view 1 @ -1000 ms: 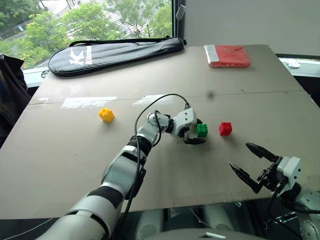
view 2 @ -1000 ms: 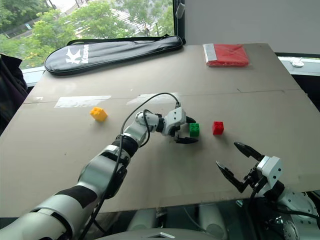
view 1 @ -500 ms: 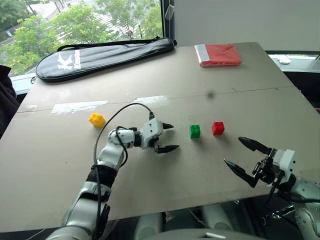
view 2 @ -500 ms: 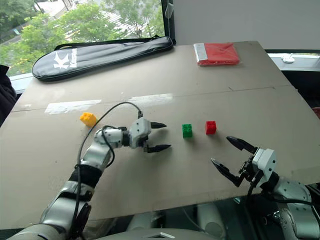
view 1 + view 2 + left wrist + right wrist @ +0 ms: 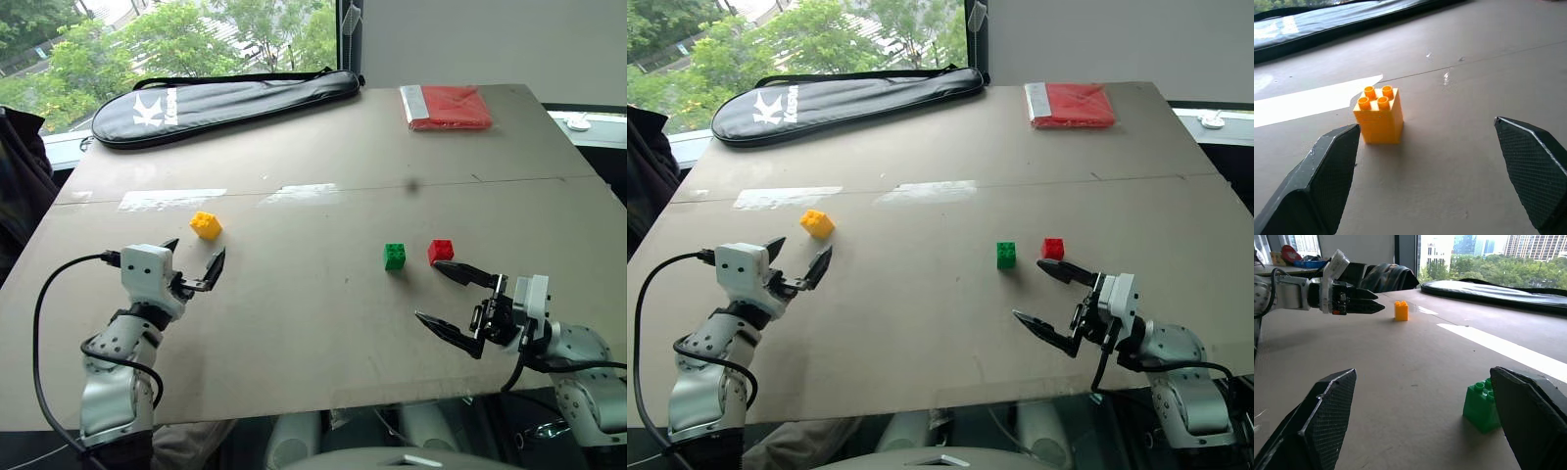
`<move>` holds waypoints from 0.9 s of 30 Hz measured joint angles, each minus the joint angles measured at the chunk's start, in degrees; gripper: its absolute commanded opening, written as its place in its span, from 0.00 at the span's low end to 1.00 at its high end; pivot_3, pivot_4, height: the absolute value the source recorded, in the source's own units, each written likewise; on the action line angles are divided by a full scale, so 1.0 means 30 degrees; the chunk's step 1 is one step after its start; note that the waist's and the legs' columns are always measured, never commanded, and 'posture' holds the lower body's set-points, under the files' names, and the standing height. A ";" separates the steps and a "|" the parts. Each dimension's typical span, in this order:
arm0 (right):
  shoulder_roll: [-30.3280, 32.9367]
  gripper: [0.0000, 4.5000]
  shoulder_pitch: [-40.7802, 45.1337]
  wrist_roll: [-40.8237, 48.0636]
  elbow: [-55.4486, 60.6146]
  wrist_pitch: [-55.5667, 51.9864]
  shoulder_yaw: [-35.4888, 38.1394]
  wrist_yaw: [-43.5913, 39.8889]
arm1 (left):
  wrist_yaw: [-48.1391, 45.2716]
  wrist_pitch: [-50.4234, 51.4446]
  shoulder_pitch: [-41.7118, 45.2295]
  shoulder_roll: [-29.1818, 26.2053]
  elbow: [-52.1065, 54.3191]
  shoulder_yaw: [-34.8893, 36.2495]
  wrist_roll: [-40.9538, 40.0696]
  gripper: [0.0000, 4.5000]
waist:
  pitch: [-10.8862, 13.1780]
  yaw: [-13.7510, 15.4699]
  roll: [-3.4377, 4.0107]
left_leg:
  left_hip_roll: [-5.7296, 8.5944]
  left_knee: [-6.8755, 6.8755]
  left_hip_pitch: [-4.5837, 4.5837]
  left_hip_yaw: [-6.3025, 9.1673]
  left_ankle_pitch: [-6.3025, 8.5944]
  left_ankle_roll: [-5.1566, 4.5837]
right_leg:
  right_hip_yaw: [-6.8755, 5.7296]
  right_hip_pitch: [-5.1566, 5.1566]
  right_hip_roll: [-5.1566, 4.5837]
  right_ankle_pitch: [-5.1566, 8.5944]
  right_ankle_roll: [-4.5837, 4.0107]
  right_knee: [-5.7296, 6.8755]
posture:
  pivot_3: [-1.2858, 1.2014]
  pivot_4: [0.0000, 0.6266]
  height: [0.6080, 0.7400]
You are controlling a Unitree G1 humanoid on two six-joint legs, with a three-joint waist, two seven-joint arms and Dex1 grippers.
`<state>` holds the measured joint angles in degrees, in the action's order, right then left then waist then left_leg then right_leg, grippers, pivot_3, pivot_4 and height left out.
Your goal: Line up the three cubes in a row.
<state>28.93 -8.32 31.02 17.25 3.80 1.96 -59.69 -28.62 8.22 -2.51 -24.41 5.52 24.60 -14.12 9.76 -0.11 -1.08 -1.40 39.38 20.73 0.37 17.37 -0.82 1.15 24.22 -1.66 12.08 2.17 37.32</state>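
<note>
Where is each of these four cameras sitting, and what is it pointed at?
Left and right eye views: on the head, looking down over the table; both arms show.
Left wrist view: along the open left gripper at the yellow cube.
Right wrist view: along the open right gripper, past the green cube.
Shared: the yellow cube appears in all four.

White "K" logo (letters beside it unreadable) on black racket bag

left gripper swings away from the green cube, now sits wide open near the yellow cube.
</note>
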 measured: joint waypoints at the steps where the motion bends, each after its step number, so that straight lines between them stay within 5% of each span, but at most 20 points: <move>1: -0.0012 1.00 0.0021 -0.0001 0.0004 -0.0002 -0.0097 -0.0014 | 0.0058 -0.0069 0.0301 -0.0361 -0.0726 -0.0016 0.0216 0.99 | 0.0003 -0.0004 -0.0006 | 0.0001 -0.0001 -0.0001 -0.0002 0.0000 0.0000 | -0.0003 0.0000 0.0002 0.0000 0.0000 0.0000 | 0.52 0.24 0.75; 16: -0.0955 1.00 -0.0559 -0.0707 0.0108 0.0551 -0.0548 0.0815 | -0.2084 -0.2744 0.8084 -0.2817 -1.2475 -0.2815 0.1576 0.99 | 0.0026 0.0121 -0.0065 | 0.0025 -0.0019 0.0020 0.0022 -0.0001 0.0005 | -0.0054 -0.0010 -0.0037 -0.0069 0.0048 -0.0035 | 0.52 0.24 0.75; 22: -0.1036 1.00 -0.0878 -0.0949 0.0111 0.0945 -0.0582 0.0883 | -0.2796 -0.4171 1.0511 -0.3149 -1.6232 -0.3761 0.1950 0.35 | 0.0021 0.0239 -0.0063 | 0.0027 -0.0005 -0.0018 0.0014 -0.0004 0.0006 | -0.0043 -0.0026 -0.0034 -0.0042 0.0064 0.0012 | 0.52 0.24 0.75; 27: -0.1038 1.00 -0.0984 -0.1011 0.0111 0.1179 -0.0572 0.0932 | -0.3311 -0.4734 1.0726 -0.3334 -1.6896 -0.3890 0.1965 0.30 | 0.0016 0.0209 -0.0054 | 0.0024 -0.0005 -0.0029 0.0016 -0.0004 0.0006 | -0.0044 -0.0023 -0.0032 -0.0049 0.0077 0.0041 | 0.52 0.24 0.75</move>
<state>25.81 -11.27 27.99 17.58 7.33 0.24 -56.90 -38.55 -5.98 29.67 -34.41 -45.17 12.93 -8.23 9.81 0.52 -1.24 -1.33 39.36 20.64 0.41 17.36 -0.80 1.02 24.16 -1.76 11.93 2.40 37.44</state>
